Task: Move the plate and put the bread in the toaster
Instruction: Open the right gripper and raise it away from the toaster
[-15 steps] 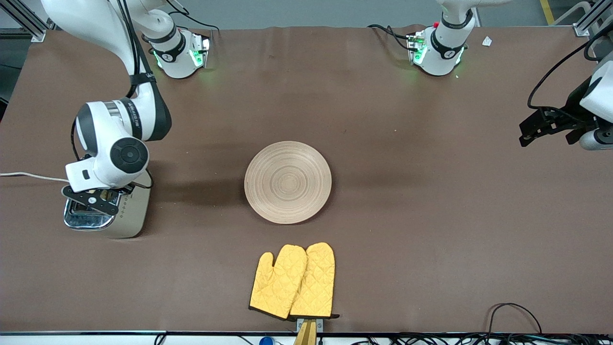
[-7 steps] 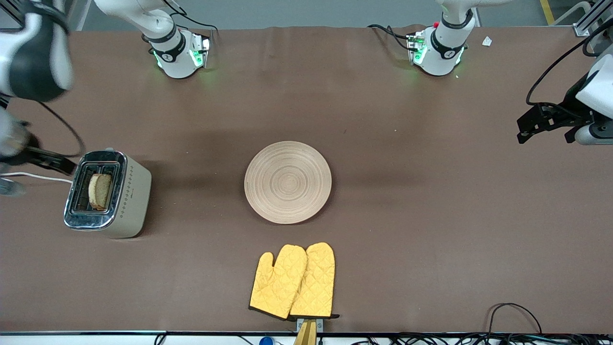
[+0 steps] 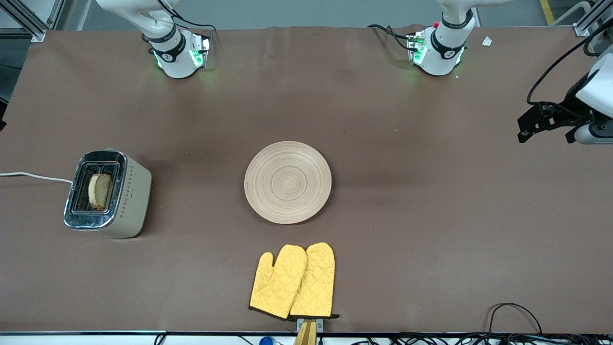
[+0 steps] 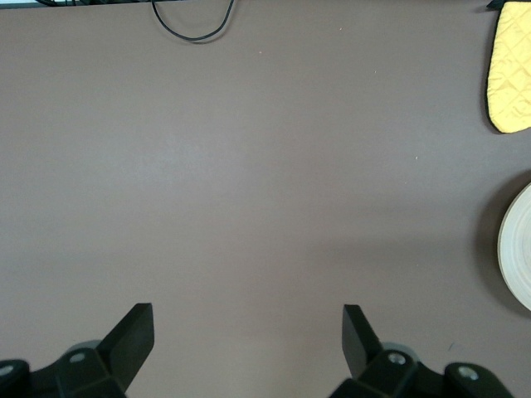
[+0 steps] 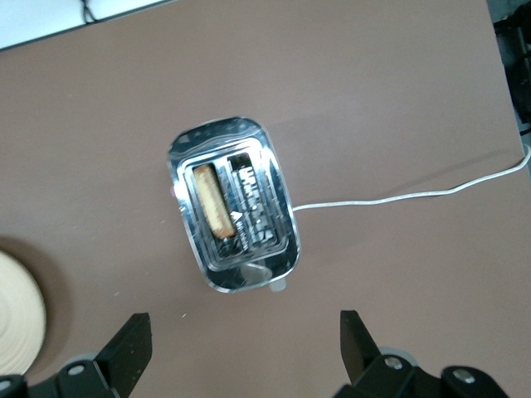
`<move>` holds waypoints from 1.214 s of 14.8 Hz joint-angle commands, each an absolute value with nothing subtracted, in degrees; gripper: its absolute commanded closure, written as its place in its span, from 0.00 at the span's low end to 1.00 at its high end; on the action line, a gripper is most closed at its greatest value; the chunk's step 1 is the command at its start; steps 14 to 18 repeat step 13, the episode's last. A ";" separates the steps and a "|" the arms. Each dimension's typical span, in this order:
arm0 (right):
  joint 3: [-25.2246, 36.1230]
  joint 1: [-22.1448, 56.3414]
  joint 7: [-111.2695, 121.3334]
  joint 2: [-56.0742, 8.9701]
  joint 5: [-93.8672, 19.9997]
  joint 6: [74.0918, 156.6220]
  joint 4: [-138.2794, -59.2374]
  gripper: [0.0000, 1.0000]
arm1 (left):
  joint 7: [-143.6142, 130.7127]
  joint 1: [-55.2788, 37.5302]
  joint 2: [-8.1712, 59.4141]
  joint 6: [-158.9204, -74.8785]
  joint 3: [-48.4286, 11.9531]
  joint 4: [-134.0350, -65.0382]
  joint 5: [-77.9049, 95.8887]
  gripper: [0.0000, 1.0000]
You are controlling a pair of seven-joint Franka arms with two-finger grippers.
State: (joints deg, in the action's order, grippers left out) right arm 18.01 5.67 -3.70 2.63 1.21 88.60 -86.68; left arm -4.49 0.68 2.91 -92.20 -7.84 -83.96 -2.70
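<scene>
The cream toaster (image 3: 129, 196) stands toward the right arm's end of the table. The brown bread slice (image 3: 99, 190) stands in one of its slots. The pale wooden plate (image 3: 287, 182) lies at the table's middle, with nothing on it. My right gripper (image 5: 245, 348) is out of the front view. It is open and empty, high over the table beside the toaster (image 5: 235, 203), with the bread (image 5: 213, 201) in view. My left gripper (image 3: 527, 128) waits open and empty over the left arm's end of the table; it also shows in the left wrist view (image 4: 247, 340).
A pair of yellow oven mitts (image 3: 293, 281) lies nearer the front camera than the plate. The toaster's white cord (image 3: 33, 176) runs off the table's end. Black cables (image 3: 515, 311) lie at the front edge. The plate's rim (image 4: 518, 249) shows in the left wrist view.
My right gripper has lifted off the toaster and left the front view. The bread stays in the slot. My left gripper has barely moved.
</scene>
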 commanded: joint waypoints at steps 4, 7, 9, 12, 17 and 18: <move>17.14 12.90 -2.99 4.04 0.87 89.30 -89.39 0.00 | -3.60 0.97 3.08 -91.14 -7.56 -83.32 -3.08 0.00; 17.14 13.80 -2.90 4.57 0.97 86.67 -88.08 0.00 | -3.60 0.97 3.08 -91.14 -7.38 -83.32 -3.08 0.00; 17.40 13.71 -2.03 4.92 1.49 85.52 -87.01 0.00 | -3.60 0.97 3.08 -91.14 -7.38 -83.32 -3.08 0.00; 16.18 13.97 -1.41 8.43 4.83 83.94 -87.63 0.00 | -3.60 0.70 3.16 -91.14 -7.56 -83.32 -3.08 0.00; 15.48 13.97 -1.41 8.52 5.10 83.41 -87.28 0.00 | -3.60 0.70 3.16 -91.14 -7.65 -83.32 -3.08 0.00; 15.48 13.97 -1.41 8.52 5.10 83.41 -87.28 0.00 | -3.60 0.70 3.16 -91.14 -7.65 -83.32 -3.08 0.00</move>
